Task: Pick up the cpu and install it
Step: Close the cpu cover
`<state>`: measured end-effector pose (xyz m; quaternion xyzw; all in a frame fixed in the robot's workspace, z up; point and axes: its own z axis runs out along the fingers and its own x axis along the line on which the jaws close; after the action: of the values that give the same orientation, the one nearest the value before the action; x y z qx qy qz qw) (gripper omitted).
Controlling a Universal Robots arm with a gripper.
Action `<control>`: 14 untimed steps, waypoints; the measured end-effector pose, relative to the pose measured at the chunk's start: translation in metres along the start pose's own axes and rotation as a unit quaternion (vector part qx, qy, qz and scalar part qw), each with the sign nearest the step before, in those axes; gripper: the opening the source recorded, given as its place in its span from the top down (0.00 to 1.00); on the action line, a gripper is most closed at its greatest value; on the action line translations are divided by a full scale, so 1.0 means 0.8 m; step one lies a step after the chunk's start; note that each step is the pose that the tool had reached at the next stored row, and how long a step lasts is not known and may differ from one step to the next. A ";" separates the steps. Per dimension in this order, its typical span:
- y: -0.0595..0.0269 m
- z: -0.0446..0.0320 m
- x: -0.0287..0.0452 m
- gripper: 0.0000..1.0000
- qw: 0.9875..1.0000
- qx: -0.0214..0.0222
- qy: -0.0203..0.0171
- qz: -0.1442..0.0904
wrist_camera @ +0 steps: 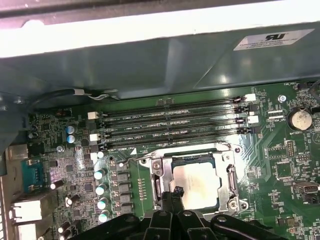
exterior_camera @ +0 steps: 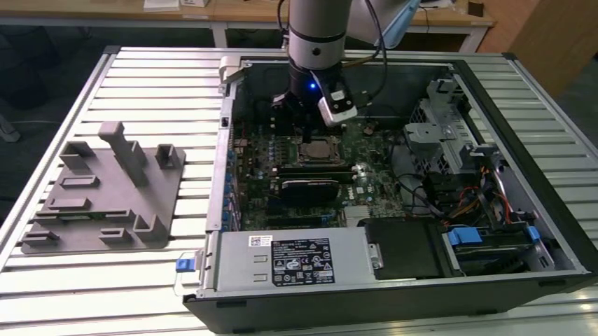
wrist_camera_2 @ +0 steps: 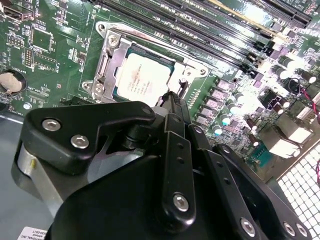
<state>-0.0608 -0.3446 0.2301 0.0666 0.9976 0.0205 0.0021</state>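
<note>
The cpu (exterior_camera: 320,148) lies flat in the motherboard socket inside the open computer case, silver top up. In both wrist views the cpu (wrist_camera_2: 142,80) (wrist_camera: 200,186) sits within the metal socket frame (wrist_camera_2: 107,50) (wrist_camera: 232,172). My gripper (exterior_camera: 304,129) hangs just above the socket, at the cpu's edge. Its black fingers meet in one narrow tip (wrist_camera_2: 172,98) (wrist_camera: 175,192), shut with nothing between them. The gripper body hides part of the socket's near side in both wrist views.
A grey plastic tray (exterior_camera: 103,196) with upright posts lies on the slatted table at the exterior view's left. Inside the case are memory slots (wrist_camera: 170,125), a power supply (exterior_camera: 290,259), a drive cage (exterior_camera: 449,129), loose cables (exterior_camera: 421,196) and a coin battery (wrist_camera: 300,119).
</note>
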 end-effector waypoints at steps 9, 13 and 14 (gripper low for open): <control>0.002 0.0001 -0.0129 0.89 1.000 0.000 0.000 0.000; 0.004 0.0002 -0.0230 0.89 1.000 0.000 0.000 0.000; 0.004 0.0002 -0.0254 0.89 1.000 0.000 0.000 0.000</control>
<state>-0.0402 -0.3441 0.2301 0.0666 0.9976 0.0204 0.0021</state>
